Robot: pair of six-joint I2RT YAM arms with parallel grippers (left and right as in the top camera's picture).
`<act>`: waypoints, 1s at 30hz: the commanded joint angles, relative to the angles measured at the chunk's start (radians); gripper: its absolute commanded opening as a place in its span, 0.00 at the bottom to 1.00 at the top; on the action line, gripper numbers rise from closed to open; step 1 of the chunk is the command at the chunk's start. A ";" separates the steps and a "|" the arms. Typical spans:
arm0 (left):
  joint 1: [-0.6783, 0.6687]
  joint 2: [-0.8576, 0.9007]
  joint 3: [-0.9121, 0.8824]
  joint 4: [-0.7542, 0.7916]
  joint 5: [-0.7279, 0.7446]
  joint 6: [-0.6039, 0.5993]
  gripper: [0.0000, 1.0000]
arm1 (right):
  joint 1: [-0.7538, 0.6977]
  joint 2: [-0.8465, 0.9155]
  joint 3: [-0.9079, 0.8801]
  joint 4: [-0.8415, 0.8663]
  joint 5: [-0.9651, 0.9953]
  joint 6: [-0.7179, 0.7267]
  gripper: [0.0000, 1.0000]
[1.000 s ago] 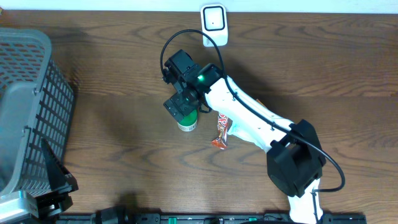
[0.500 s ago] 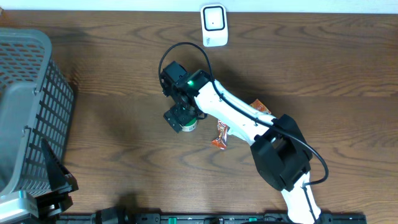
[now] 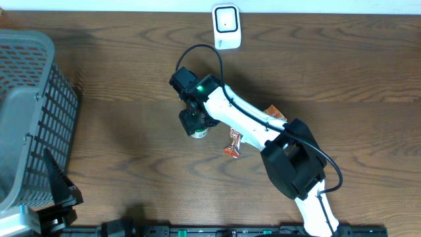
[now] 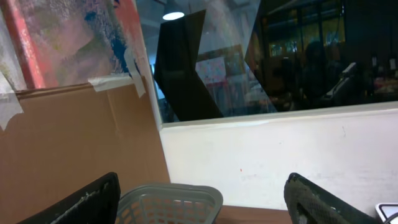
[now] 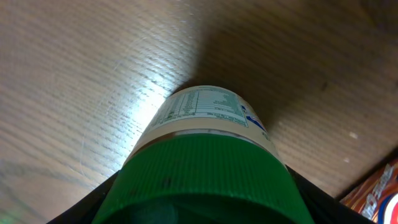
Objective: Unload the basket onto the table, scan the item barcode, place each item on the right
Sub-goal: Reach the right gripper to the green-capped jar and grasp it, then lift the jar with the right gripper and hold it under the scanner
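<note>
One green-capped bottle [image 3: 200, 132] sits under your right hand [image 3: 195, 122].

Overhead, the bottle stands upright on the desk [image 3: 118, 145], well short of the white scanner [image 3: 225, 25] at the far edge. An orange snack packet [image 3: 234, 142] lies just beside it, and a grey basket [image 3: 33, 99] sits at the left. Left wrist: your left hand [image 4: 202, 186] is released, fingers wide with nothing between them and the basket rim beyond. Right wrist: the dark fingers [image 5: 93, 205] flank the bottle's green cap on both sides. Contact seems hidden at the frame's edge, so I cannot tell whether that hand is clenched on it.
</note>
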 commanded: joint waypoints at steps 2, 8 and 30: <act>-0.002 -0.018 -0.003 0.002 0.009 -0.009 0.85 | -0.011 0.005 0.011 -0.021 -0.005 0.206 0.63; -0.003 -0.018 -0.003 -0.003 0.009 -0.010 0.85 | -0.051 0.005 0.011 -0.037 -0.005 0.447 0.59; -0.020 -0.018 -0.003 -0.003 0.009 -0.009 0.85 | -0.046 -0.006 0.095 -0.156 -0.035 0.651 0.99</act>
